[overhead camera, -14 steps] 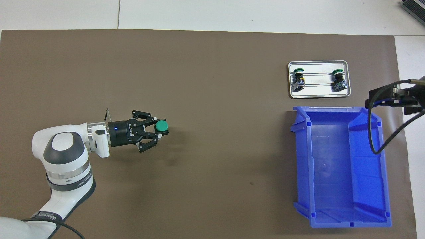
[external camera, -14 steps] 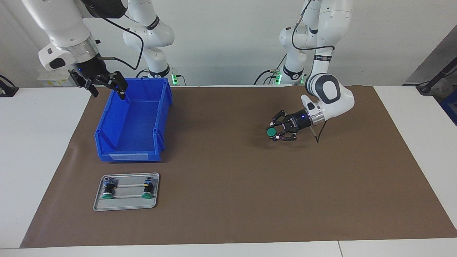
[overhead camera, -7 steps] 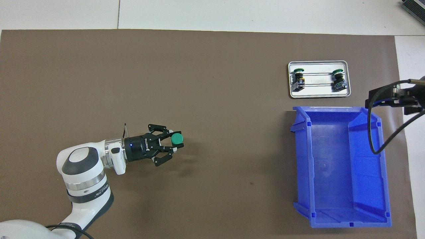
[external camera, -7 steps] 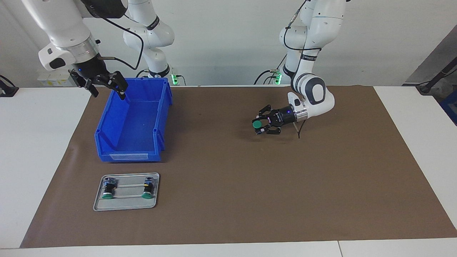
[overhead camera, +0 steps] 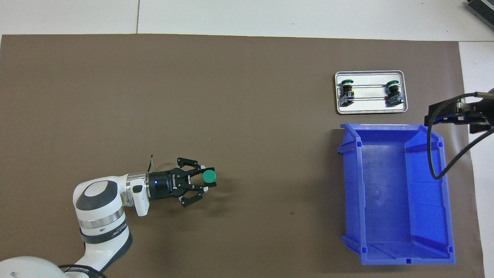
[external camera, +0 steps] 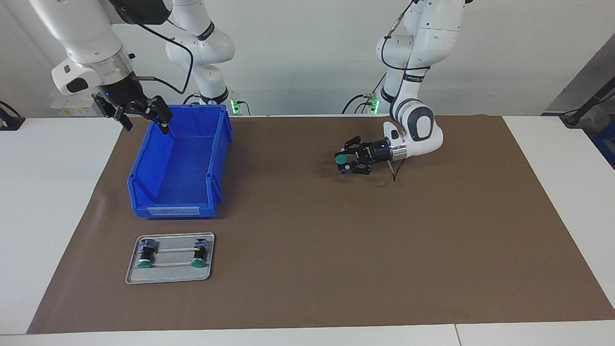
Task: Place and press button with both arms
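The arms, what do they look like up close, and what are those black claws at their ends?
Both arms are glossy white jointed tubes with dark grey rings at the joints. The left gripper and right gripper are black linkages with two fingers, each on a silver wrist ring with a small blue light. Black cables loop along the arms; green lights glow at the bases.

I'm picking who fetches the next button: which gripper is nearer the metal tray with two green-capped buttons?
Right. The right gripper hangs over the blue plastic bin's rim, beside the metal tray. The left gripper, holding a green-capped button, is over mid-mat.
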`<state>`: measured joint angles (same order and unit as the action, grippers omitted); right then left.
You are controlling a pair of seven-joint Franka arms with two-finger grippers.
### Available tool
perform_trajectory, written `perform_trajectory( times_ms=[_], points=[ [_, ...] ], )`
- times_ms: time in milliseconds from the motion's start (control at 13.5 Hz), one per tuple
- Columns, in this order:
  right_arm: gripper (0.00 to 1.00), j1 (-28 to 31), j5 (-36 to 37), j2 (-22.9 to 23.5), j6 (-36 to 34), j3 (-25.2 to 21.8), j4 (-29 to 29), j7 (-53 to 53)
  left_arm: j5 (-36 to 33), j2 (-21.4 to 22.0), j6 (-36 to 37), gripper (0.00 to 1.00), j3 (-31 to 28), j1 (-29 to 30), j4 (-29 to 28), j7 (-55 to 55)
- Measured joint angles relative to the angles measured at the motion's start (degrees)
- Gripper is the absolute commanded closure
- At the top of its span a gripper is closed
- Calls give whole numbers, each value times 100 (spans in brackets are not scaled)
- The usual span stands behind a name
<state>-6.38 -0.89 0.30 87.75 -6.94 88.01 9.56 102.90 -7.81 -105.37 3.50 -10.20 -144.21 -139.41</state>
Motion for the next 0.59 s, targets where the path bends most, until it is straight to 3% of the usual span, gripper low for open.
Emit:
perform_trajectory(
  times_ms=[592],
  points=[
    [0,0,0,0,0,0,0,0,1,-234,30,74,-18,1,-57,-227]
  ],
)
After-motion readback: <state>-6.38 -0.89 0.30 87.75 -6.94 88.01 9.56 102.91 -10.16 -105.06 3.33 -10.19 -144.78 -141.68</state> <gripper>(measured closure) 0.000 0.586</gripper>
